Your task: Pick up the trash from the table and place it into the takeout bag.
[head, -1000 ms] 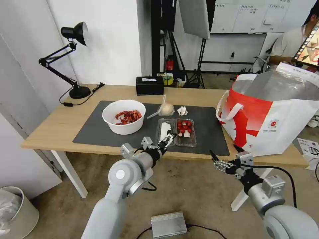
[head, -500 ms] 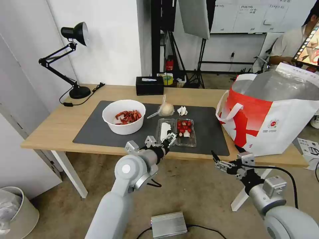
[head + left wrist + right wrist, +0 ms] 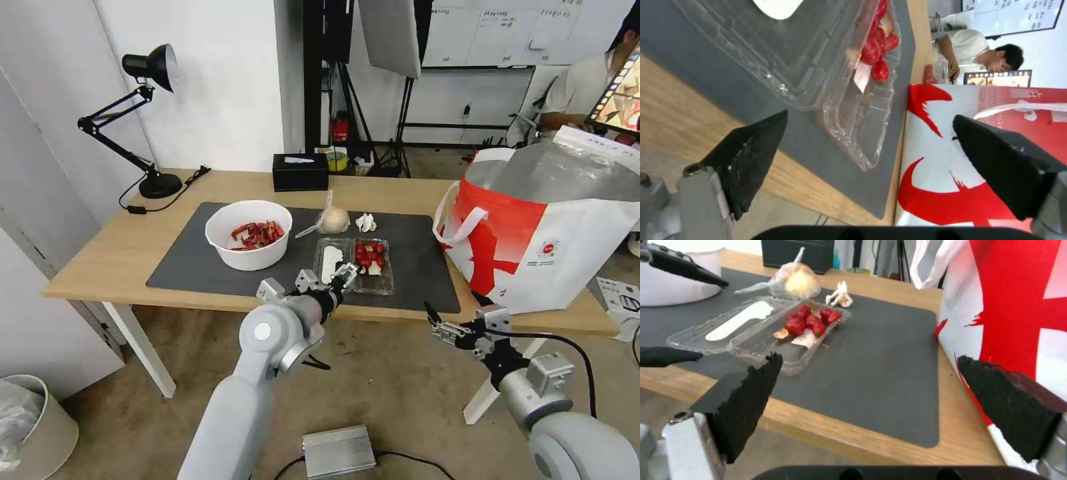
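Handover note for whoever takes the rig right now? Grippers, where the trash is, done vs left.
Left gripper: open, at the near edge of the clear clamshell, holding nothing.
Right gripper: open, idle just off the front table edge, near the takeout bag.
On the mat: white bowl, clamshell, knotted bag, crumpled tissue.
Done: nothing visibly bagged.
Left: all four pieces.

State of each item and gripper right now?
Clamshell: open, on mat, ungrasped.
Bowl: upright, red scraps inside.
Knotted bag: tied, on mat.
Tissue: crumpled.
Takeout bag: upright, mouth open.
Left gripper: open, at clamshell's near edge.
Right gripper: open, just off front table edge.
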You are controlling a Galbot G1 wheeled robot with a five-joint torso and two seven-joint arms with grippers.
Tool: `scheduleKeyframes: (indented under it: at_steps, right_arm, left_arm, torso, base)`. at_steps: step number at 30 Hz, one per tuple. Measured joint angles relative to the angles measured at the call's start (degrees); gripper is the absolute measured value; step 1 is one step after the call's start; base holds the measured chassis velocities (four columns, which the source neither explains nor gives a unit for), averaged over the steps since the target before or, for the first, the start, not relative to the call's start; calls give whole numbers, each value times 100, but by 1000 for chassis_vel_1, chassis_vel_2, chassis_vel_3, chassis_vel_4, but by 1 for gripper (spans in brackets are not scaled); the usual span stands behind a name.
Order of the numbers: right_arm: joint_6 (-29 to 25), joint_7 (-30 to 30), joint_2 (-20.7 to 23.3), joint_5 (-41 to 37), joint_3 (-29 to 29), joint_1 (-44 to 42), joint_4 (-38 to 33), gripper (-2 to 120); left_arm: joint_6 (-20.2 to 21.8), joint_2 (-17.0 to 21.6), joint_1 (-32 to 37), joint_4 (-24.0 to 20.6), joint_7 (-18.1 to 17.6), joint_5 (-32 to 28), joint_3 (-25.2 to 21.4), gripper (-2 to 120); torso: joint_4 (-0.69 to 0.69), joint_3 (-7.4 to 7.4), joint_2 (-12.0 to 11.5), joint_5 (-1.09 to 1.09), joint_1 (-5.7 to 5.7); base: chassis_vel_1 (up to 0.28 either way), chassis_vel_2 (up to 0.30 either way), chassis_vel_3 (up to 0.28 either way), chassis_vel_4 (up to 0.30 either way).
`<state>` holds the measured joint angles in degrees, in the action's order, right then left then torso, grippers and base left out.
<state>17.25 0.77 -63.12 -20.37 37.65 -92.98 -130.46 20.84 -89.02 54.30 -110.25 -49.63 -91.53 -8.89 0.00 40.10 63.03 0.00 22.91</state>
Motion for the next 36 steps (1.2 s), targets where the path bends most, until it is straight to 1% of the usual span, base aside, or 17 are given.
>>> scheduleKeyframes:
  at_steps: [15,36]
  right_arm:
    - [-24,-9,-37,3,-13,27,55,100]
    - [-34,-9,-65,20,-61,82,118,100]
  left_arm:
    - [-28,-64,-82,123,-19,36,28,100]
    - [-96,-81,-107,211,-191,65,7,100]
  torso:
    - [0,0,0,0,0]
    - [0,0,0,0,0]
  base:
    - [0,0,0,0]
    - [0,0,0,0]
